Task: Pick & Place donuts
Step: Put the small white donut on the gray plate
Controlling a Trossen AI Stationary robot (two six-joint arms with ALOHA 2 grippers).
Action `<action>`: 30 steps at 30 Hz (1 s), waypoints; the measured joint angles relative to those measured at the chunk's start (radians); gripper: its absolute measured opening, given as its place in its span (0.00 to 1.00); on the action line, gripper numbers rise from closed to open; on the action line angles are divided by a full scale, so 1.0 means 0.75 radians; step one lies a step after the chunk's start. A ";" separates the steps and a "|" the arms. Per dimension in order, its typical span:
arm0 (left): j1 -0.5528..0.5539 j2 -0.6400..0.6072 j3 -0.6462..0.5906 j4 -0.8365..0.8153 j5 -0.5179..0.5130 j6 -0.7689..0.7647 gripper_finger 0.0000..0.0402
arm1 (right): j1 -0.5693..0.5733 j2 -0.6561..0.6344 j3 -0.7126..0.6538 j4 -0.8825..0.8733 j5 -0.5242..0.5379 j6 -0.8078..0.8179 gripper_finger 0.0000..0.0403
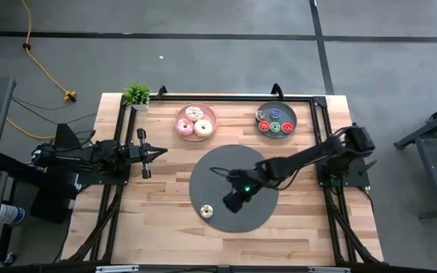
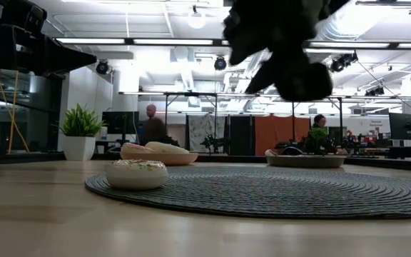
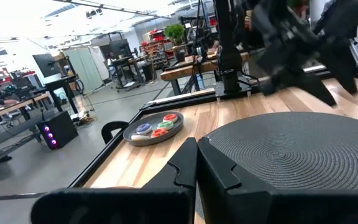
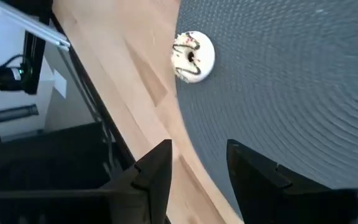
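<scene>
A white-frosted donut (image 1: 207, 211) (image 4: 192, 56) (image 2: 137, 173) lies flat on the near-left part of the dark grey round mat (image 1: 237, 171). My right gripper (image 1: 230, 203) (image 4: 197, 165) hangs above the mat just to the donut's right. It slants down and is open, with nothing between its fingers. Larger donuts (image 1: 194, 114) lie on the pink plate (image 1: 196, 135) at the back. Several small donuts (image 1: 275, 126) lie in the grey plate (image 1: 276, 108). My left gripper (image 1: 160, 152) (image 3: 197, 165) waits shut and level at the table's left side.
A small potted plant (image 1: 136, 95) stands at the far left corner. Black frame rails (image 1: 226, 97) run along the table's edges. Bare wood (image 1: 158, 220) lies to the left of the mat and along the near edge.
</scene>
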 joint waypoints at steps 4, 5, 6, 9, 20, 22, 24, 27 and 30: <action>0.000 0.000 0.000 0.000 0.000 0.000 0.00 | 0.017 0.115 -0.001 0.158 0.036 0.063 0.36; 0.000 0.000 0.000 0.000 0.000 0.000 0.00 | 0.018 0.137 -0.001 0.184 0.056 0.075 0.36; 0.000 0.000 0.000 0.000 0.000 0.000 0.00 | 0.018 0.156 -0.001 0.207 0.066 0.080 0.36; 0.000 0.000 0.000 0.000 0.000 0.000 0.00 | 0.017 0.211 0.023 0.222 0.088 0.086 0.36; 0.000 0.000 0.000 0.000 0.000 0.000 0.00 | 0.017 0.293 0.148 0.105 0.155 0.019 0.36; 0.000 0.000 0.000 0.000 0.000 0.000 0.00 | 0.017 0.293 0.153 0.077 0.172 0.017 0.36; 0.000 0.000 0.000 0.000 0.000 0.000 0.00 | 0.016 0.294 0.155 0.085 0.177 0.016 0.36; 0.000 0.000 0.000 0.000 0.000 0.000 0.00 | 0.017 0.304 0.158 0.089 0.177 0.019 0.36; 0.001 0.000 0.000 0.000 0.000 0.000 0.00 | 0.018 0.316 0.157 0.091 0.174 0.029 0.36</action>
